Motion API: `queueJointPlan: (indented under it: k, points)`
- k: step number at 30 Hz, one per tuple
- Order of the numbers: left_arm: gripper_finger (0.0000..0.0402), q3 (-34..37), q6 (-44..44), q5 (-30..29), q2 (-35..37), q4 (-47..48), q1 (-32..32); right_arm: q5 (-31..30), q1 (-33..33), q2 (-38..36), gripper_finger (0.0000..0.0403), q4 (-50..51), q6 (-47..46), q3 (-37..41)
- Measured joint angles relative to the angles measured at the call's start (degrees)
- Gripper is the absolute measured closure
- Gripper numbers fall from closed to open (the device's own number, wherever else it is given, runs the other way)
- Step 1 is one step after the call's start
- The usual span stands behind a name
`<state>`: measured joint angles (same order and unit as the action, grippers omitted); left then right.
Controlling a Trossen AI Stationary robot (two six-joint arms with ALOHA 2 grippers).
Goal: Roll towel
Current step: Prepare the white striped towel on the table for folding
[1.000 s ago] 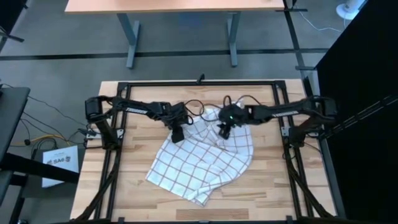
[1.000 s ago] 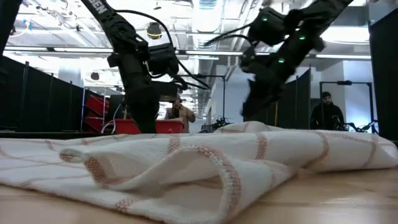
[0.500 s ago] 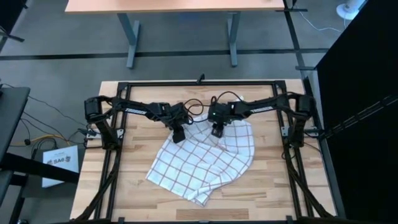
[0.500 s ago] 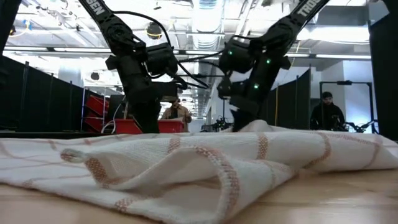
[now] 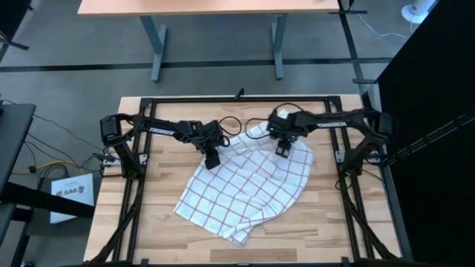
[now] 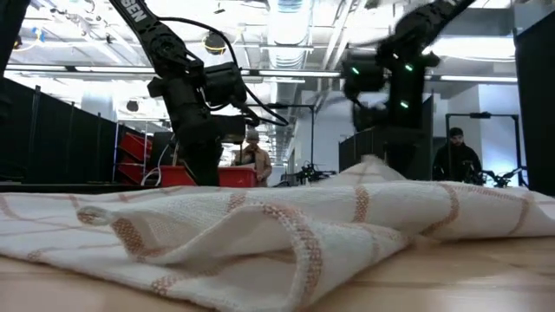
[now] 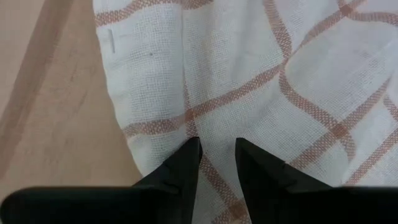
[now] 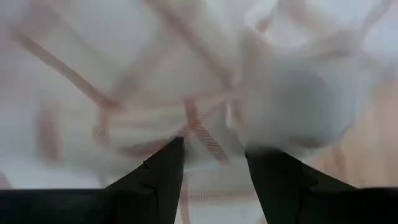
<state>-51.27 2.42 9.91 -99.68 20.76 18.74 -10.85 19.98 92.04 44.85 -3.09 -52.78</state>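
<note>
The towel (image 5: 245, 189), white with reddish-brown grid lines, lies spread as a rough diamond on the wooden table, its near corner folded over (image 5: 237, 236). In the low view its rumpled near folds (image 6: 260, 230) fill the foreground. My left gripper (image 5: 213, 161) stands at the towel's far left edge, fingers close together on the cloth. My right gripper (image 5: 283, 150) is at the towel's far right part, shut on a raised bunch of cloth. My left gripper comes down from above onto the towel beside its far left edge (image 7: 155, 124). Its fingertips (image 7: 189, 155) stand a narrow gap apart with cloth (image 7: 217, 149) between them. The cloth there lies flat on the table. My right gripper pinches a bunch of the towel's far right part (image 8: 208, 134) between its two fingers, from above. The cloth rises to a small peak (image 6: 368, 163) under the gripper, and the remainder of the towel lies on the table.
A black metal frame (image 5: 237, 99) runs round the table, with both arm bases at its sides. Bare wood (image 5: 326, 230) shows near the front right. Beyond the table stand people (image 6: 455, 156) and another table (image 5: 215, 7).
My right gripper went first toward the table's left edge, then back toward its right edge, taking the towel's far right part along. That part now lies spread farther right, and the cloth under the gripper stands up in a peak. The left side has stayed put.
</note>
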Motion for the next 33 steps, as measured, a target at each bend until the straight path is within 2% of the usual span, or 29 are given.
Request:
queueJointPlan:
  k: [5,8,14,17,28,33]
  points:
    - [0.0309,0.0,0.26,-0.21,0.0,0.27,0.02,0.24,-1.16,-6.26,0.0241,-0.68,-6.14,10.95]
    - [0.0309,0.0,0.3,-0.45,0.0,0.83,0.12,0.28,-3.1,-10.59,0.0241,-0.88,-9.25,14.66]
    - [0.0309,0.05,1.81,-0.83,1.12,1.35,0.24,0.26,-4.7,-15.52,0.0241,-1.95,-11.61,10.53]
    - [0.0309,-0.33,3.01,-1.09,4.23,3.24,0.31,0.25,-6.86,-19.51,0.0241,-6.69,-12.08,6.79]
    - [0.0309,-7.52,-8.13,3.12,7.33,-7.11,0.53,4.92,-21.52,-15.72,0.0241,-18.81,-21.17,6.29]
    - [0.0309,-9.58,-9.27,5.61,-2.47,-5.38,1.44,4.93,-27.83,-9.07,0.0241,-23.85,-27.66,6.28]
